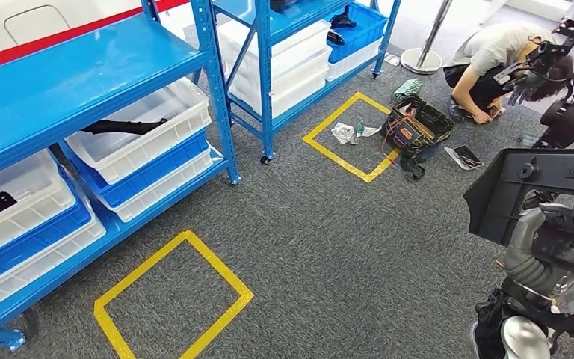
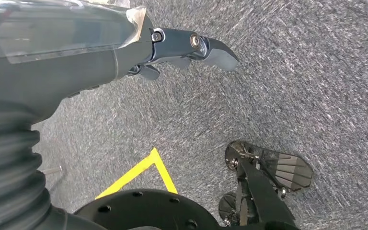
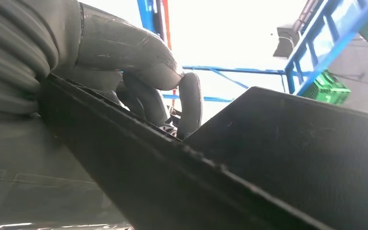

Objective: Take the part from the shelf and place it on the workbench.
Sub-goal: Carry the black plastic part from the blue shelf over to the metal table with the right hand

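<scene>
Right wrist view, right hand (image 3: 139, 81) gripping black part (image 3: 268, 158)

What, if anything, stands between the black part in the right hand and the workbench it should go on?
That cannot be judged: no workbench appears in these views. The right hand grips the black part beside the robot, above grey carpet. Ahead lie a tool bag and a crouching person.

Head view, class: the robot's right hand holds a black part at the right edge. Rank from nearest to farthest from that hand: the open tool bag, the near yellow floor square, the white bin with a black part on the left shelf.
1. Tool bag, up-left of the right hand, which grips the black part.
2. Near yellow floor square, lower left.
3. White bin, left shelf.
</scene>
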You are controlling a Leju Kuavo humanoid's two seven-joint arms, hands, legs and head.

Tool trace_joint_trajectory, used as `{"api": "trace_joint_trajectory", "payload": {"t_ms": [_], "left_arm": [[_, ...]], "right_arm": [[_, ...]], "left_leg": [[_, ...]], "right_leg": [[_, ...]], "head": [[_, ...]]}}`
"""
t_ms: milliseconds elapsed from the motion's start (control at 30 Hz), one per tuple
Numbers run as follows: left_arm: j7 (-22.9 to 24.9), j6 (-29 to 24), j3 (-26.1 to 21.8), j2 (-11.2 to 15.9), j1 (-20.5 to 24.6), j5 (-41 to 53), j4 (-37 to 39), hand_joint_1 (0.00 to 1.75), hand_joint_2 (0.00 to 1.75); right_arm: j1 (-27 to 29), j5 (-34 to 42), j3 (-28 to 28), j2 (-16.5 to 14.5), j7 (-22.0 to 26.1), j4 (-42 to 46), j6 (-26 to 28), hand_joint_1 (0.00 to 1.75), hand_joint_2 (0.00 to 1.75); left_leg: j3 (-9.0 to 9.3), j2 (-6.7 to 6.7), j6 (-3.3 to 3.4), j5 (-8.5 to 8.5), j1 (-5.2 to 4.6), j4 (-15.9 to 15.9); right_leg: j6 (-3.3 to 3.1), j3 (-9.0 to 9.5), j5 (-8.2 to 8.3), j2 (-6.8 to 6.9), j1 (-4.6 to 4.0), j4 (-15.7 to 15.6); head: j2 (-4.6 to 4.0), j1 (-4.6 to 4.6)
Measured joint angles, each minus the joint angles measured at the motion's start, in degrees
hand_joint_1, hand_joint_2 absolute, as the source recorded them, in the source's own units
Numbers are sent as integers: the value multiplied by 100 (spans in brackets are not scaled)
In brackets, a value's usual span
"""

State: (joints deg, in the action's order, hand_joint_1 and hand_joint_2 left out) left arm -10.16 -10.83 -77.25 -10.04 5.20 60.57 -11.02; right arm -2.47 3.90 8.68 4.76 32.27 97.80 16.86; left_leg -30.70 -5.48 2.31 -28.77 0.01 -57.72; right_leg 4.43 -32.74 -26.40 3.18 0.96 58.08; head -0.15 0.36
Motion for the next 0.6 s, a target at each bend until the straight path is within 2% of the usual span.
{"api": "trace_joint_trajectory", "payload": {"t_ms": [33, 67, 100, 133, 167, 200, 233, 267, 300, 333, 367, 400, 467, 533, 600], "left_arm": [[10, -30, -1, -1, 5, -16, 0, 0, 175], [18, -56, -3, -7, 14, -33, 0, 0, 175], [25, -82, -4, -11, 25, -47, 0, 0, 175], [28, -99, -8, -16, 35, -61, 0, 0, 175], [30, -110, -12, -21, 41, -69, 0, 0, 175], [31, -114, -19, -23, 42, -71, 0, 0, 175], [33, -114, -28, -24, 35, -73, 0, 0, 175], [34, -114, -37, -25, 25, -74, 0, 0, 175], [36, -115, -46, -26, 16, -76, 0, 0, 175], [37, -117, -54, -27, 8, -80, 0, 0, 175], [38, -122, -58, -28, 4, -86, 0, 0, 175], [38, -134, -62, -28, 3, -93, 0, 0, 175], [39, -166, -73, -29, 3, -108, 0, 0, 175], [38, -191, -86, -33, 4, -119, 0, 0, 175], [34, -201, -92, -44, 10, -127, 0, 0, 175]], "right_arm": [[-57, -7, -35, 1, -1, -34, -9, 175, 175], [-100, -13, -67, 3, -5, -69, -16, 175, 175], [-135, -18, -98, 4, -10, -105, -24, 175, 175], [-167, -23, -125, 4, -14, -137, -32, 175, 175], [-204, -26, -153, 3, -18, -165, -40, 175, 175], [-242, -28, -185, -2, -19, -193, -45, 175, 175], [-277, -30, -217, -5, -20, -221, -47, 175, 175], [-302, -31, -246, -10, -20, -251, -47, 175, 175], [-314, -32, -270, -14, -21, -280, -47, 175, 175], [-320, -33, -285, -17, -21, -308, -47, 175, 175], [-326, -33, -291, -21, -25, -336, -48, 175, 175], [-338, -34, -297, -24, -30, -362, -50, 175, 175], [-390, -38, -326, -28, -51, -411, -68, 175, 175], [-466, -44, -388, -31, -111, -470, -138, 175, 175], [-529, -39, -455, -24, -219, -556, -331, 175, 175]], "left_leg": [[8, -53, -28, -5, -18, 1], [20, -103, -54, -4, -20, 5], [24, -110, -87, -15, -9, -1], [7, -27, -119, -64, 6, -48], [-51, 113, -145, -172, 21, -186], [-168, 290, -167, -344, 35, -447], [-336, 447, -175, -548, 40, -817], [-520, 524, -179, -726, 41, -1207], [-668, 556, -183, -820, 43, -1505], [-734, 566, -184, -801, 48, -1620], [-688, 574, -179, -664, 55, -1503], [-547, 607, -170, -457, 65, -1198], [-202, 869, -142, -121, 96, -465], [-57, 1046, -107, -33, 93, -129], [-49, 932, -40, -1, 61, -85]], "right_leg": [[-52, 25, 11, 11, -25, -60], [-97, 11, 29, -52, -37, -60], [-137, -2, 44, -110, -10, -62], [-174, -12, 59, -162, 16, -70], [-225, -20, 79, -213, 45, -81], [-270, -27, 93, -262, 71, -88], [-304, -39, 100, -315, 62, -87], [-331, -48, 107, -372, 53, -86], [-338, -52, 110, -437, 45, -84], [-339, -55, 112, -506, 40, -79], [-337, -54, 113, -577, 39, -70], [-334, -53, 113, -649, 41, -56], [-314, -74, 114, -793, 34, -15], [-252, -127, 138, -925, 33, 0], [-160, -186, 191, -1051, 44, -32]], "head": [[0, -7], [0, -14], [0, -19], [0, -26], [0, -36], [0, -48], [0, -58], [0, -61], [0, -65], [0, -64], [0, -64], [0, -66], [0, -62], [0, -58], [0, -58]]}}
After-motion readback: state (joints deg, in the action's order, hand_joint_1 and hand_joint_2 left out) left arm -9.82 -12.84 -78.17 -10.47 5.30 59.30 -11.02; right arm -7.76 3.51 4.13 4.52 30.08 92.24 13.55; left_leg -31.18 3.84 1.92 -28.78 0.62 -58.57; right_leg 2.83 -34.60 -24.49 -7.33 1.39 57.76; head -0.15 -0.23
